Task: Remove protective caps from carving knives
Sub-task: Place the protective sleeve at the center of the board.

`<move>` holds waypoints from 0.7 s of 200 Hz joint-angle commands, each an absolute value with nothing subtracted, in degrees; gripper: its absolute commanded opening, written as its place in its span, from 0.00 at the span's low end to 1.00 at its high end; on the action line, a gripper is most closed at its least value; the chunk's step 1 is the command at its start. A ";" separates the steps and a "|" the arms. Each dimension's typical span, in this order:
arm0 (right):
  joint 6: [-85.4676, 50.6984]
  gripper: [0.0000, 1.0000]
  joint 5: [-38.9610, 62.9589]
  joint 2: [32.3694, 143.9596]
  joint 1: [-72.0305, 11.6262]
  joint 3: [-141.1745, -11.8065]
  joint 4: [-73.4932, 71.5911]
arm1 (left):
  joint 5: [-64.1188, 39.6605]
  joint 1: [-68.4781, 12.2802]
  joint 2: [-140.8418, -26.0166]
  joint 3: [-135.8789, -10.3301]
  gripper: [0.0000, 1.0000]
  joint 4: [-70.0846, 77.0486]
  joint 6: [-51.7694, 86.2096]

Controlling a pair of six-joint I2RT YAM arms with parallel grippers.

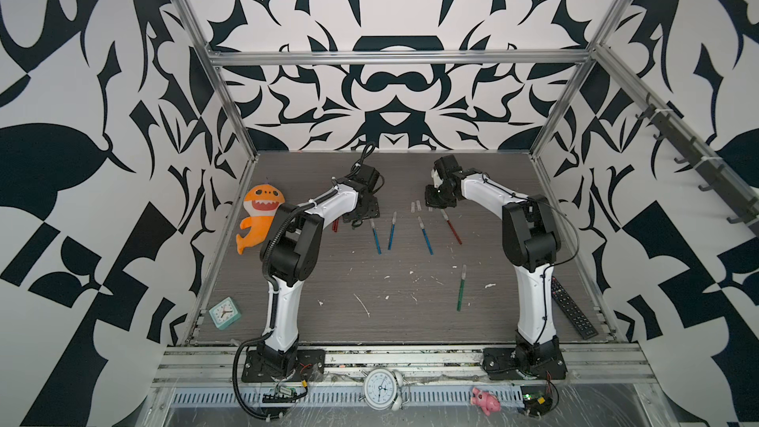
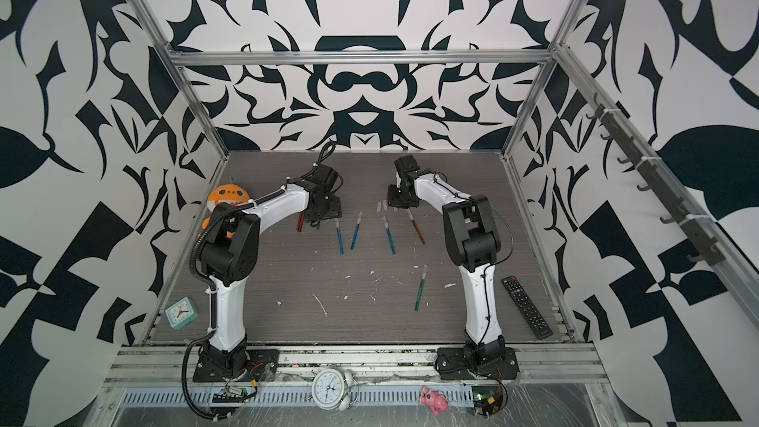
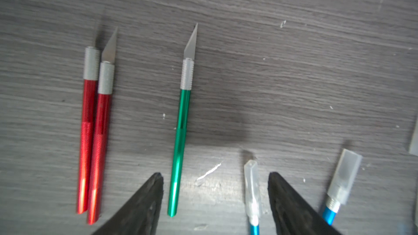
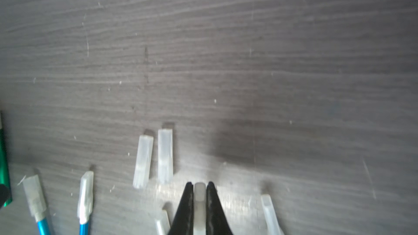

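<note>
In the left wrist view my left gripper (image 3: 216,175) is open just above the table. The end of an uncapped green carving knife (image 3: 181,136) and the capped tip of a blue knife (image 3: 252,191) lie between its fingers, neither touched. Two uncapped red knives (image 3: 95,132) lie side by side to the left of the green one, and another capped blue knife (image 3: 339,184) lies outside the far finger. My right gripper (image 4: 200,185) is shut on one translucent protective cap (image 4: 199,192). Two loose caps (image 4: 153,157) lie beside it on the table. In a top view a red knife (image 1: 451,227) and a green knife (image 1: 461,287) lie near the right arm.
An orange shark plush (image 1: 258,215) sits at the left edge and a teal clock (image 1: 224,312) at the front left. A black remote (image 1: 573,308) lies by the right arm's base. White flecks (image 1: 361,303) dot the front of the table. An alarm clock (image 1: 380,388) and pink toy (image 1: 486,400) sit on the front rail.
</note>
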State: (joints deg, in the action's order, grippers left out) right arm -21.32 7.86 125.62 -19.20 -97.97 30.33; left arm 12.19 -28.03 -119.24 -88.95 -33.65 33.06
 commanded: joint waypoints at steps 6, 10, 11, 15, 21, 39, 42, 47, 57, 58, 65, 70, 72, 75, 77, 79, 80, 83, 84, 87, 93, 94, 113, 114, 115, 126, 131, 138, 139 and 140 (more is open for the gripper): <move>-19.56 0.00 6.59 126.74 -18.94 -102.37 33.54 | 12.98 -28.12 -120.74 -90.18 0.77 -34.88 33.94; -19.45 0.00 6.61 127.09 -18.98 -102.92 33.77 | 12.92 -28.12 -120.80 -90.18 0.77 -34.83 33.98; -19.39 0.00 6.60 127.18 -18.98 -103.01 33.85 | 12.92 -28.12 -120.83 -90.18 0.77 -34.77 33.95; -19.34 0.00 6.74 127.55 -18.98 -103.46 34.11 | 12.92 -28.07 -120.85 -90.12 0.77 -34.72 34.08; -19.21 0.00 6.94 128.22 -18.98 -104.47 34.52 | 12.94 -28.04 -120.85 -90.17 0.77 -34.71 34.03; -18.95 0.00 7.11 129.94 -18.98 -107.06 36.09 | 12.85 -28.04 -120.95 -90.07 0.77 -34.36 33.98; -18.87 0.00 7.12 130.17 -18.98 -107.43 36.24 | 12.77 -27.96 -121.01 -90.12 0.77 -34.37 33.99; -18.74 0.00 7.02 130.43 -18.98 -107.96 36.42 | 12.73 -27.95 -121.16 -90.13 0.77 -34.29 33.95; -18.72 0.00 7.10 131.09 -18.98 -108.93 36.93 | 12.57 -27.84 -121.22 -90.19 0.77 -34.34 33.97; -18.67 0.00 7.11 131.15 -18.98 -109.00 37.01 | 12.61 -27.85 -121.25 -90.18 0.77 -34.35 33.95; -18.71 0.00 7.20 131.54 -18.99 -109.82 37.61 | 12.49 -27.86 -121.36 -90.22 0.77 -34.27 33.99; -18.75 0.00 7.44 131.76 -18.98 -110.24 37.91 | 12.50 -27.86 -121.44 -90.19 0.77 -34.26 33.95; -18.82 0.00 7.57 131.86 -18.98 -110.37 37.95 | 12.49 -27.86 -121.46 -90.14 0.77 -34.23 33.93; -18.89 0.00 7.67 131.92 -18.94 -110.54 38.03 | 12.44 -27.86 -121.46 -90.19 0.77 -34.18 33.95; -18.94 0.00 7.76 131.99 -18.95 -110.63 38.05 | 12.47 -27.86 -121.51 -90.18 0.77 -34.12 33.95; -18.97 0.00 7.87 131.98 -18.98 -110.65 38.17 | 12.43 -27.86 -121.54 -90.11 0.77 -34.11 33.95; -19.02 0.00 7.94 132.04 -18.98 -110.74 38.15 | 12.41 -27.86 -121.55 -90.14 0.77 -34.10 33.94; -18.99 0.00 8.01 132.05 -18.98 -110.86 38.19 | 12.32 -27.86 -121.62 -90.17 0.77 -34.02 33.97; -18.99 0.00 8.01 132.12 -18.98 -110.89 38.21 | 12.31 -27.86 -121.63 -90.17 0.77 -34.02 34.04; -19.06 0.00 8.13 132.18 -18.98 -110.99 38.32 | 12.35 -27.86 -121.71 -90.18 0.77 -34.05 34.07; -19.12 0.00 8.17 132.25 -18.98 -111.16 38.40 | 12.33 -27.77 -121.75 -90.25 0.77 -34.09 34.13; -19.09 0.00 8.17 132.26 -18.98 -111.17 38.40 | 12.36 -27.77 -121.78 -90.26 0.77 -34.10 34.12; -19.12 0.00 8.19 132.67 -18.98 -111.27 38.59 | 12.20 -27.77 -121.73 -90.51 0.77 -33.98 34.52; -19.10 0.00 8.18 132.69 -18.98 -111.27 38.63 | 12.21 -27.77 -121.73 -90.48 0.77 -34.00 34.53; -19.08 0.00 8.27 132.75 -18.98 -111.27 38.65 | 12.21 -27.77 -121.64 -90.46 0.77 -34.01 34.54; -19.09 0.03 8.55 133.04 -18.96 -111.44 38.98 | 12.31 -27.77 -121.27 -90.43 0.77 -33.84 34.81; -19.07 0.03 8.66 133.10 -18.98 -111.40 38.96 | 12.32 -27.80 -121.09 -90.43 0.77 -33.72 34.85; -19.07 0.03 8.70 133.15 -19.03 -111.32 39.02 | 12.48 -27.77 -120.79 -90.40 0.77 -33.58 34.92; -19.12 0.04 8.70 133.15 -19.01 -111.34 39.02 | 12.48 -27.77 -120.78 -90.38 0.77 -33.58 34.91; -19.09 0.04 8.74 133.15 -19.00 -111.30 38.98 | 12.52 -27.77 -120.68 -90.36 0.77 -33.53 34.94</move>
State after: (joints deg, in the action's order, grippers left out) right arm -19.46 7.97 133.25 -19.20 -109.40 37.19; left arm 12.19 -27.99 -120.57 -89.06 -33.32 33.52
